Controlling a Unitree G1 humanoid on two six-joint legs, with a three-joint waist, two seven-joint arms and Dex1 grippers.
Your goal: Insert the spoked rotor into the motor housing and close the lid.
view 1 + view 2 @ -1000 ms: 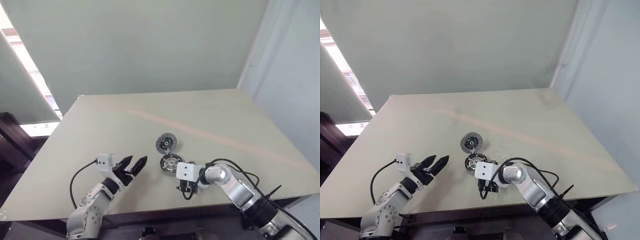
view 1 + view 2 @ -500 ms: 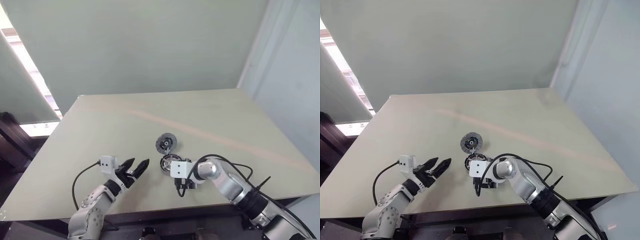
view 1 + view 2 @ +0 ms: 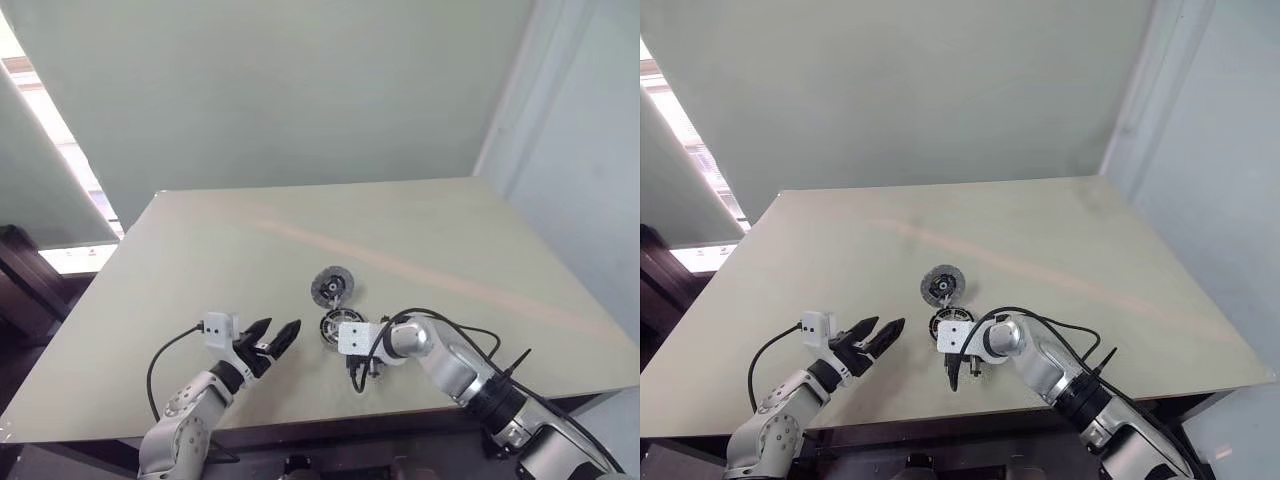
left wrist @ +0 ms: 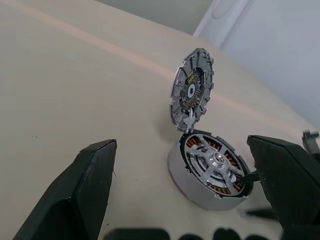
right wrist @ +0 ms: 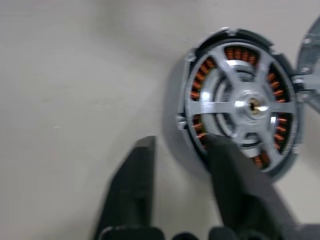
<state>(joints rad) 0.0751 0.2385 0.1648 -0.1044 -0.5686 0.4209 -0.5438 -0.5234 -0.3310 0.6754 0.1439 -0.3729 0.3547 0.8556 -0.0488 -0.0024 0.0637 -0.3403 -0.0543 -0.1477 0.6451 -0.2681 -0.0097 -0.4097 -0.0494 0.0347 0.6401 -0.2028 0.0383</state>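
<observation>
The spoked rotor (image 5: 240, 107) sits seated in the motor housing (image 4: 210, 172), at lower centre of the table (image 3: 200, 260). The lid (image 4: 192, 90) stands open, hinged upward; closing remains. The right gripper (image 5: 177, 165) is narrowed beside the housing, holding nothing; the left gripper (image 4: 185, 200) is spread wide.

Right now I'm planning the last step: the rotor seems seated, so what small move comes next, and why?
Probably close the right tool low at the housing's near side and shift or turn the housing. The rotor already lies inside the housing, while the lid stands open on its hinge, and the right tool holds nothing.
</observation>
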